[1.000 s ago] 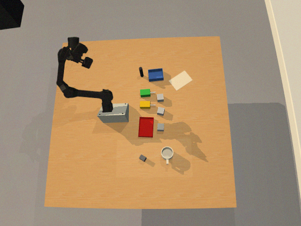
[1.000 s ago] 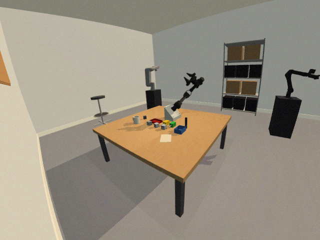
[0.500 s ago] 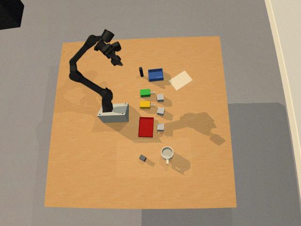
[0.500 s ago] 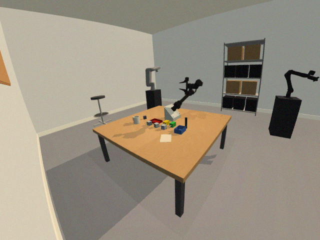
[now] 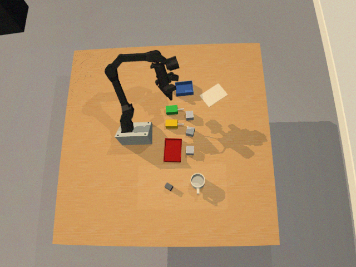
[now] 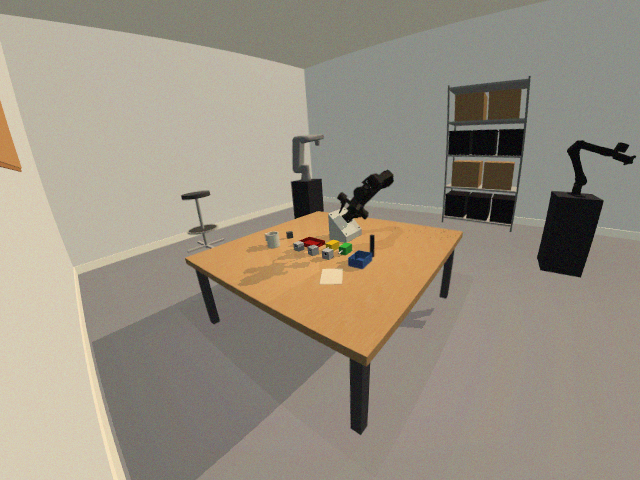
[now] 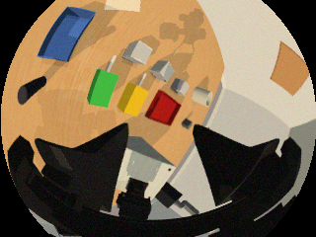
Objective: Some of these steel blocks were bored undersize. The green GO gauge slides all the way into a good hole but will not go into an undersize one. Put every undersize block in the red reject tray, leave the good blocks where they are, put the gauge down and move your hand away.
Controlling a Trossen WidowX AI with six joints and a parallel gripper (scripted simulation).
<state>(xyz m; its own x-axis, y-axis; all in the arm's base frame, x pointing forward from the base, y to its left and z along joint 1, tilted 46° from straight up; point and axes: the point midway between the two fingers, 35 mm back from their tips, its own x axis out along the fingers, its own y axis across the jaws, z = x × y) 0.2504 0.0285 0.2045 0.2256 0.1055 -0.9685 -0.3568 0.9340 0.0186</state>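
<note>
My gripper (image 5: 171,96) (image 7: 161,128) is open and empty, above the table on the blue bin's side of the green gauge. The green gauge (image 5: 171,109) (image 6: 345,249) (image 7: 103,88) lies on the table, its pin toward the row of blocks and outside any hole. Three grey steel blocks stand in a row: one (image 5: 189,115) (image 7: 138,51) near the green gauge, a turned one (image 5: 189,131) (image 7: 162,70) in the middle, and one (image 5: 189,150) (image 7: 180,87) beside the red tray (image 5: 172,150) (image 7: 164,108). The tray is empty. Bore sizes cannot be told.
A yellow gauge (image 5: 171,123) (image 7: 133,100) lies between the green gauge and red tray. A blue bin (image 5: 184,89) (image 6: 360,259) and upright black cylinder (image 6: 372,245) (image 7: 32,90) stand near the gripper. White paper (image 5: 213,94), a mug (image 5: 197,181) and a small dark block (image 5: 168,186) lie farther out.
</note>
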